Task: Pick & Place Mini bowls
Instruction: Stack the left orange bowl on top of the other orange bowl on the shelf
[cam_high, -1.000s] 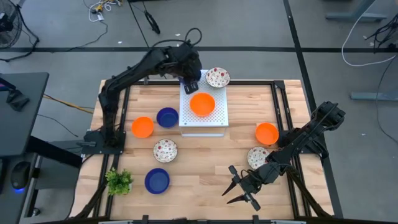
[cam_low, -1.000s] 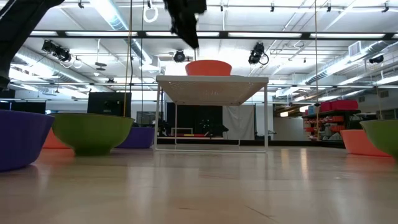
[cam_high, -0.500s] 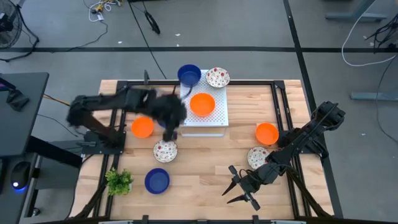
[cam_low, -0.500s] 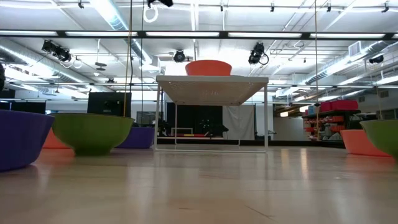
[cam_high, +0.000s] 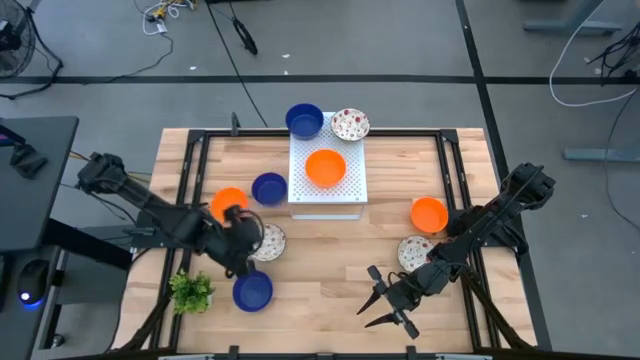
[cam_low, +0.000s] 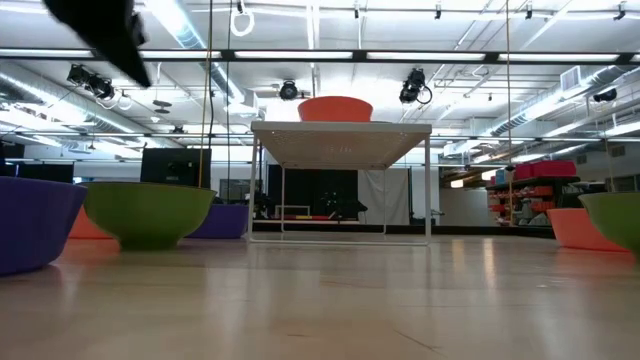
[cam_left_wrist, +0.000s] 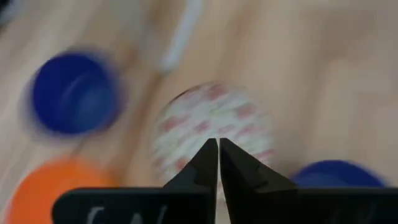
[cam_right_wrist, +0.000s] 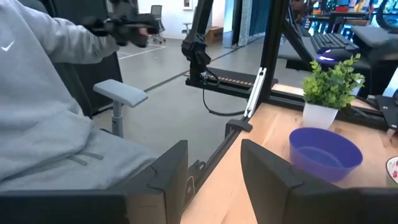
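Left claw over a speckled bowl

Left claw (cam_left_wrist: 217, 163), dark fingers pressed together, hangs above a round speckled bowl (cam_high: 268, 241) on the wood table (cam_high: 330, 250). Right claw (cam_high: 383, 302), spread wide, rests near the front edge.

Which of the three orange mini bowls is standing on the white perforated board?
The orange bowl in the middle of the white board. The other two orange bowls sit directly on the wooden table, one on each side.

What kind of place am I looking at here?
Probably a robotics lab or workshop: a framed wooden table with two robot arms, cables trailing over the grey floor, and industrial ceiling lights across a big open hall.
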